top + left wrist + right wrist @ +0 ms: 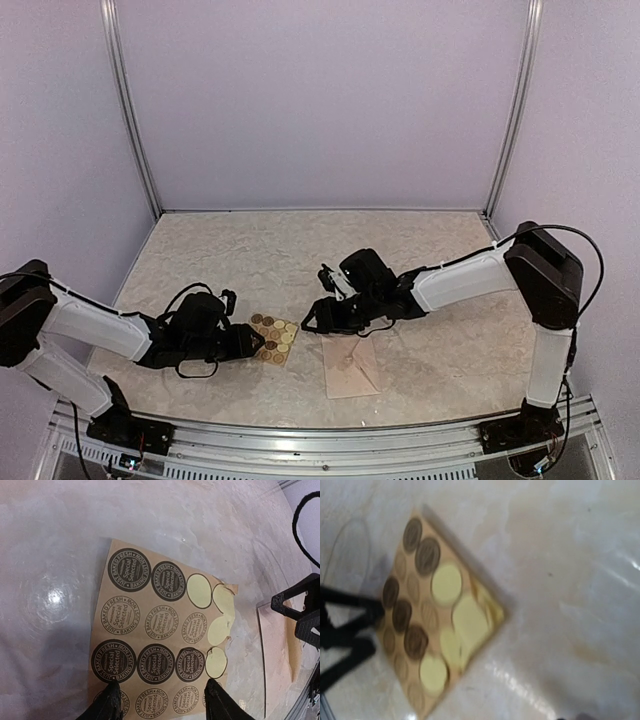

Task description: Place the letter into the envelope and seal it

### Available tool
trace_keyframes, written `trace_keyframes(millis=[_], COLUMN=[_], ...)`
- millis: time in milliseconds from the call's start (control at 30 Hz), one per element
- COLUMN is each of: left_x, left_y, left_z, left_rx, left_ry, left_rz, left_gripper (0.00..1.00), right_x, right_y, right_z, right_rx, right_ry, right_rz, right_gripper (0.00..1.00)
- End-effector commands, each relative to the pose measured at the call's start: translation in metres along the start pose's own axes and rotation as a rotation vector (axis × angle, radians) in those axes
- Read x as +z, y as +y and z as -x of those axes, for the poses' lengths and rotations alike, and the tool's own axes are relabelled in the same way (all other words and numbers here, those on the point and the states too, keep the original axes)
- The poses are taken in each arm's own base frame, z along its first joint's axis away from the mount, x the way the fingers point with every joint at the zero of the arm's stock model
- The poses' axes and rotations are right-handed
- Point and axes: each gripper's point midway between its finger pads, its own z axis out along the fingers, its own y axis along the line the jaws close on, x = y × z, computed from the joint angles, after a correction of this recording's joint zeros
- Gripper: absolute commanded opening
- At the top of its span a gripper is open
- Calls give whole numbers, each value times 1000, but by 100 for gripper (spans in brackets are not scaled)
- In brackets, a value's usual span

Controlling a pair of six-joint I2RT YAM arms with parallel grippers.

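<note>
The pale pinkish envelope (352, 370) lies flat near the table's front, right of centre; its edge also shows in the left wrist view (277, 650). The letter is not in view. A sheet of round brown and gold stickers (275, 338) lies left of the envelope, with several yellow empty spots (199, 591) along its right edge. My left gripper (254, 341) is low over the sheet's near edge, open, its fingertips (111, 700) spread across the sticker rows with nothing between them. My right gripper (318, 298) hovers above the envelope's far end, open and empty.
The table (300, 250) has a pale marbled cover. Purple walls and metal posts (132, 110) close in the back and sides. The right gripper's black fingers (298, 611) stand close to the sticker sheet's right side. The right wrist view is blurred.
</note>
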Motion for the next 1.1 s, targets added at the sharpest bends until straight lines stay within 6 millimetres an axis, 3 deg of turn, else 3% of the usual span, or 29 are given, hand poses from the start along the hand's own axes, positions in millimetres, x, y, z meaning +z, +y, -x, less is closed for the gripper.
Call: trace_keyframes(millis=[0, 300, 567, 700, 933, 1067], left_x=[2, 1, 4, 4, 3, -2], left_y=[6, -10, -16, -18, -19, -23], left_z=[-27, -32, -38, -38, -35, -27], left_rx=[-31, -35, -26, -27, -29, -35], left_ry=[57, 53, 66, 66, 51, 21], left_rz=[37, 5, -1, -3, 2, 0], left_gripper=[53, 53, 53, 53, 52, 53], right_x=[14, 38, 52, 52, 42, 22], right_y=[3, -9, -5, -3, 13, 32], right_z=[7, -4, -8, -5, 2, 14], right_rx=[23, 63, 75, 69, 52, 6], right_ry=[0, 50, 77, 71, 47, -12], right_rz=[28, 35, 89, 99, 160, 210], right_gripper=[59, 58, 52, 39, 0, 0])
